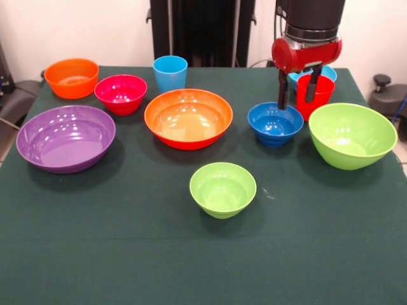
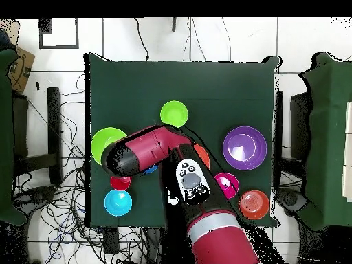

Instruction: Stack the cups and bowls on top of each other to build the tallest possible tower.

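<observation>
My gripper hangs open between the dark blue bowl and the red cup. One finger is over the blue bowl's rear rim, the other at the cup's mouth. Nothing is held. Behind the red cup peeks a light blue bowl. The large orange bowl, purple bowl, large lime bowl, small lime bowl, magenta bowl, small orange bowl and light blue cup each stand alone on the cloth. From overhead, the arm hides the gripper.
A dark green cloth covers the table. Overhead, the red cup and light blue bowl sit near the table's corner, close to the edge. Cables and chairs surround the table.
</observation>
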`<action>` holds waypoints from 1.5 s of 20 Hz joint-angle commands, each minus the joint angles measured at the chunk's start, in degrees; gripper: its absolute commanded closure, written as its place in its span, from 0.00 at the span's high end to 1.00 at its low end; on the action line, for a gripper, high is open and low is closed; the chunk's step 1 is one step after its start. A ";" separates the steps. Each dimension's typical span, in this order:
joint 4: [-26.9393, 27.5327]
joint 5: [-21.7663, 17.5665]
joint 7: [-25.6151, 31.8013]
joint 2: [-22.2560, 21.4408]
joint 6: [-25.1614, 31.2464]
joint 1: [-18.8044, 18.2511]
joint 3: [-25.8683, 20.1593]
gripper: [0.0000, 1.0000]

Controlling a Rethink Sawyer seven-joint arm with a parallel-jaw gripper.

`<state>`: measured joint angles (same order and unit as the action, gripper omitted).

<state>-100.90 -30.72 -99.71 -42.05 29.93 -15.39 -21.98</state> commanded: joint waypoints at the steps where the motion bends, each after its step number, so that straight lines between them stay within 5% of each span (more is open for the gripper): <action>1: 2.14 -1.81 -1.30 2.61 -4.19 0.48 -2.15 1.00; 19: 5.39 -2.29 -3.69 6.00 -6.19 5.17 1.18 1.00; 30: 3.94 -3.43 -0.14 6.20 -4.48 4.26 1.23 1.00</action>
<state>-98.06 -30.72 -99.71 -36.93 25.35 -10.77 -21.65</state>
